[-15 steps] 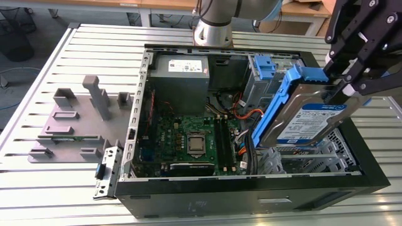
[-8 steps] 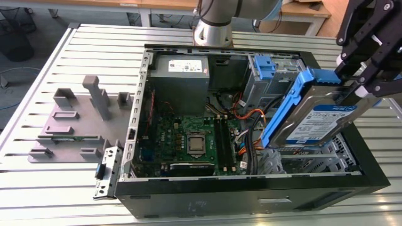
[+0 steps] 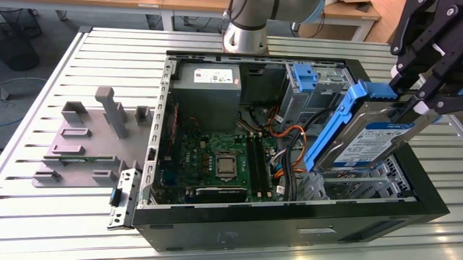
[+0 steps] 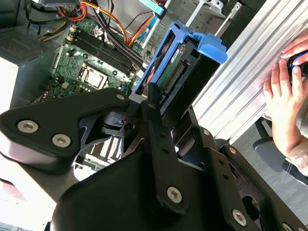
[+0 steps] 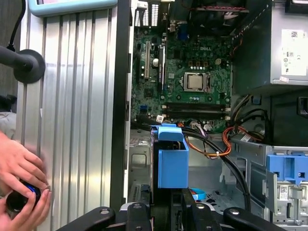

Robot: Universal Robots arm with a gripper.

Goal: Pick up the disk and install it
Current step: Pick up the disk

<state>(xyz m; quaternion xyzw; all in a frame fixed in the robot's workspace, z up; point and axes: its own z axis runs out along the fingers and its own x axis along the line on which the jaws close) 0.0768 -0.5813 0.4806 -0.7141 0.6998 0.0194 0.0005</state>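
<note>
**A:** What have the fingers (image 3: 413,103) got?

**B:** They are clenched on the disk (image 3: 370,142), gripping it at its upper end. In the first wrist view the disk stands edge-on between them, its blue rail (image 5: 172,161) facing the camera.

**A:** And how does the disk sit from there?

**B:** It hangs down and away from the fingers, tilted, with the labelled face turned sideways, toward the exterior camera. Its white-and-blue label (image 3: 378,138) lies just below the grip. The lower end reaches toward the inside of the open computer case (image 3: 289,215).

**A:** Which part of the case?

**B:** The corner at the exterior view's right, above the bare metal bay (image 3: 340,187). I cannot tell whether the lower end touches the bay or the cables (image 3: 293,149) beside it.

**A:** What lies farther out?

**B:** The green motherboard (image 3: 217,162) fills the middle of the case floor, well apart from the disk. The grey power-supply box (image 3: 206,89) sits in the far corner at the exterior view's left. A drive cage with a blue tab (image 3: 305,78) stands between that box and the held disk, near the far wall.

**A:** Outside the case?

**B:** The case rests on a slatted metal surface (image 3: 65,219). A grey fixture (image 3: 87,135) lies on it at the exterior view's left, just beside the case wall. In the first wrist view a person's hands (image 5: 21,173) are at the surface's edge, wrapped around a small dark object (image 5: 15,201).
</note>
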